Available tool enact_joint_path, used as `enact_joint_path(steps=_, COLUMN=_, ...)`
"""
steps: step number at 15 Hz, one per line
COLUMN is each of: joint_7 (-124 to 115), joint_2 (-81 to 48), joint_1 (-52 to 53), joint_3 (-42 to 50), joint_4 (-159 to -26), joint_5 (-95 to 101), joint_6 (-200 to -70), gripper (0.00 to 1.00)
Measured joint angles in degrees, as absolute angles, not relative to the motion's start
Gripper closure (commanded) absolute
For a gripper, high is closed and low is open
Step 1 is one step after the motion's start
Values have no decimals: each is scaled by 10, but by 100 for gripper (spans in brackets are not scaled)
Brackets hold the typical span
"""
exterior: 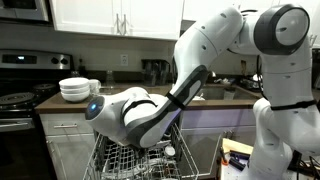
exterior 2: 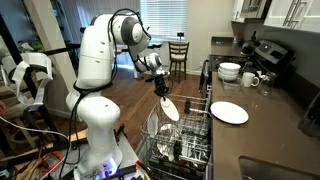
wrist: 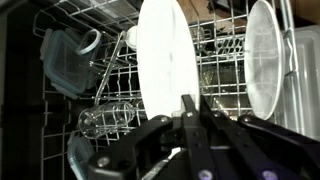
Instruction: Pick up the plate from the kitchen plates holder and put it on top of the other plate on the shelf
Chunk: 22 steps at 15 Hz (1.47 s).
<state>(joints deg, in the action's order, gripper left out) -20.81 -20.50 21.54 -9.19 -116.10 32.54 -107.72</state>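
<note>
White plate [wrist: 165, 55] gripped at its rim by the jaws; upright at the wire rack [exterior 2: 198, 130].

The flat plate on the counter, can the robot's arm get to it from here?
Probably yes. The gripper is shut on another plate by the rack, and the counter plate lies close by with nothing on it. The bowls stand farther back.
</note>
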Motion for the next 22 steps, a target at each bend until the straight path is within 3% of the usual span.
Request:
enact_joint_path(steps=7, joint_7=-362, joint_2=-206, joint_1=243, joint_3=-88, joint_4=-1161, joint_5=470, joint_6=-1050, gripper=98)
enact_joint_path(steps=18, joint_7=-577, joint_2=-206, joint_1=242, joint_3=-97, joint_4=-1167, joint_5=577, joint_6=-893, gripper=98)
enact_joint_path(steps=22, joint_7=-561, joint_2=-206, joint_1=225, joint_3=-120, joint_4=-1174, joint_5=539, joint_6=-950, gripper=98)
